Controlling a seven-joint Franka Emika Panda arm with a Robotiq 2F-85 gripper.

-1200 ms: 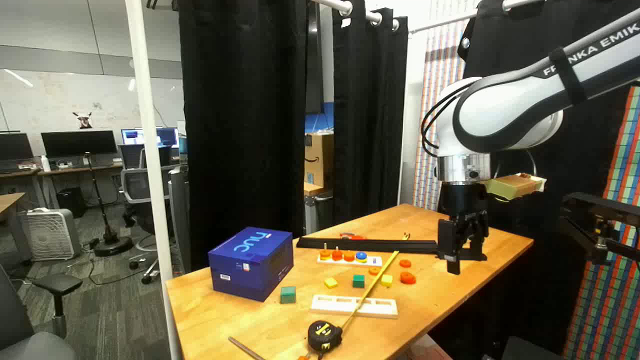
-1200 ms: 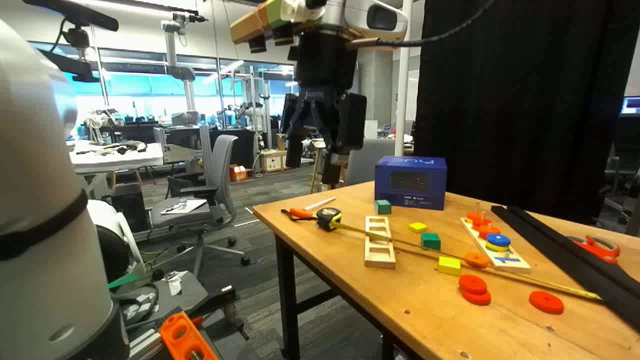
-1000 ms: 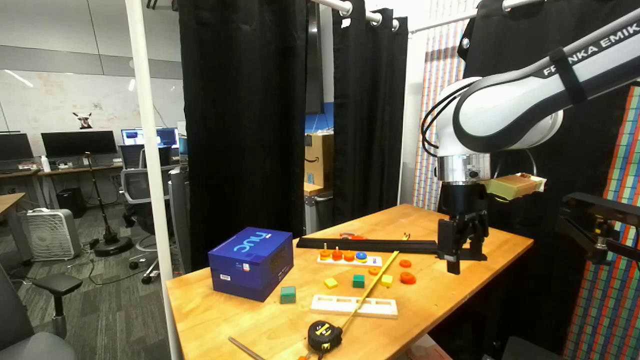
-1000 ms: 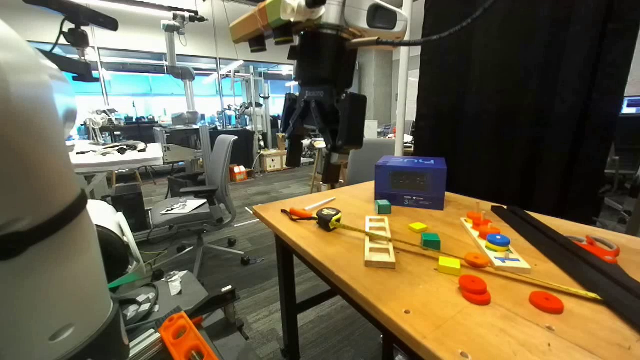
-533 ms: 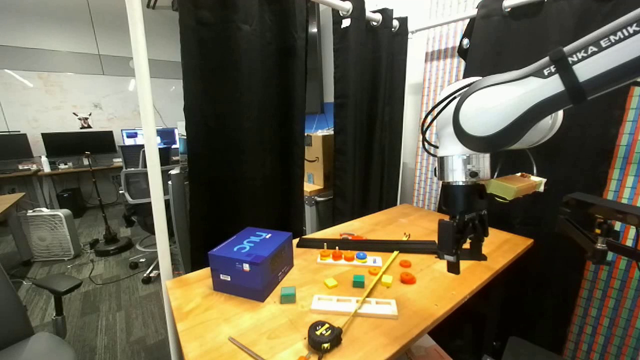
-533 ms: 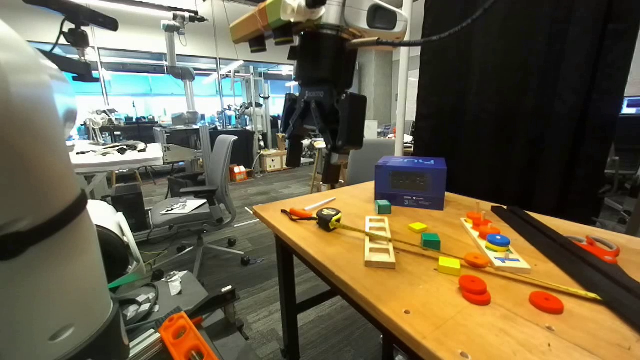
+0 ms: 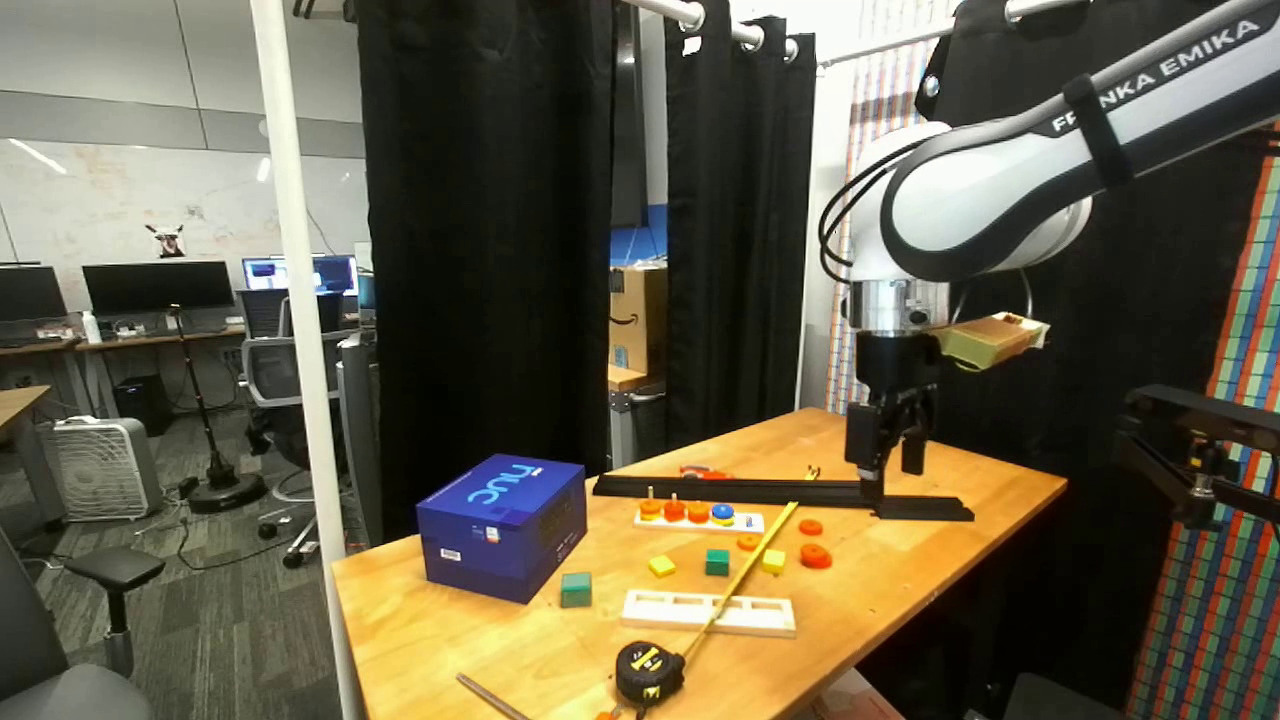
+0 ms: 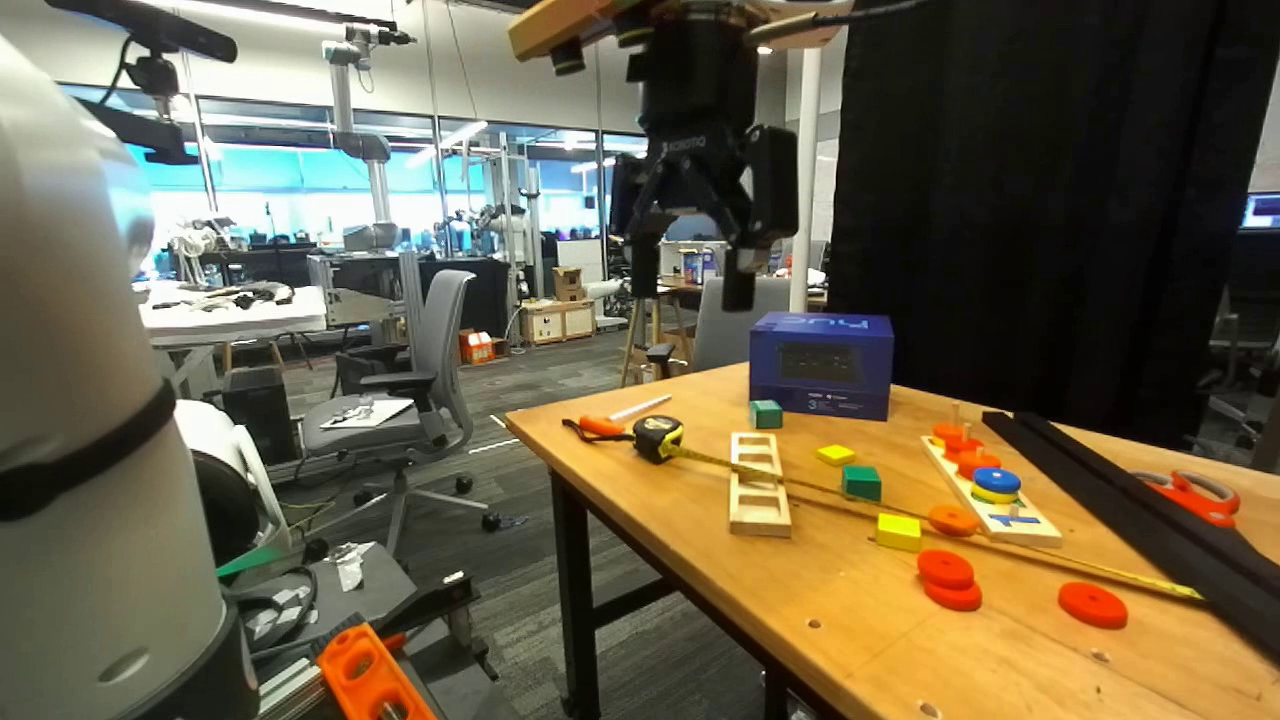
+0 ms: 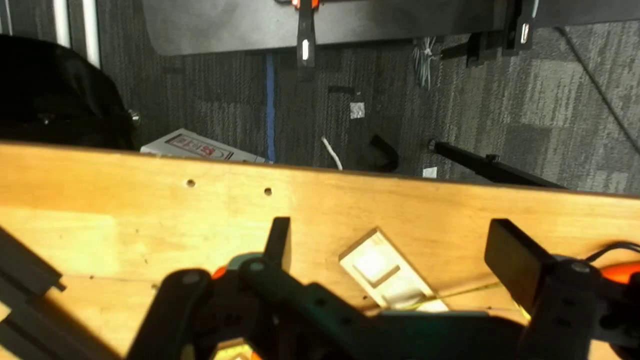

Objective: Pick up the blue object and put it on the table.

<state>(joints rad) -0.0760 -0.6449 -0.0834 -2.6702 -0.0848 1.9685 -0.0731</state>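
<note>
Table [image 8: 870, 640]: wrist view has floor [image 9: 550, 95] right past its edge, so a weak grip or a release too far out probably drops the part. Blue box [image 8: 820, 365] stands on the table, so 2 blue candidates and a vague ask; wrong pick possible, and the box looks too wide to grasp anyway. Gripper [image 8: 692, 285] is spread, nothing in it, up in the air, well apart from either candidate; long descent, room for lateral error. Peg board [image 8: 1035, 533]: can't see if the target is threaded on a post; if so, a tilted pull likely jams and drags the board. Blue ring [image 8: 997, 480], my bet for target, sits up on that board, touching a yellow ring [image 8: 990, 498] below; go too deep and both probably come up. Views: in an exterior view the black strip [image 7: 740, 490] lies behind the gripper, black on black, so tip height reads badly there. Wrist view has the wooden frame [image 9: 409, 272] in the gap between the tips, down on the table. Scissors [image 8: 1195, 505] show handle loops in an exterior view. Ring: plain in both exterior views, can't find it in wrist view.
</note>
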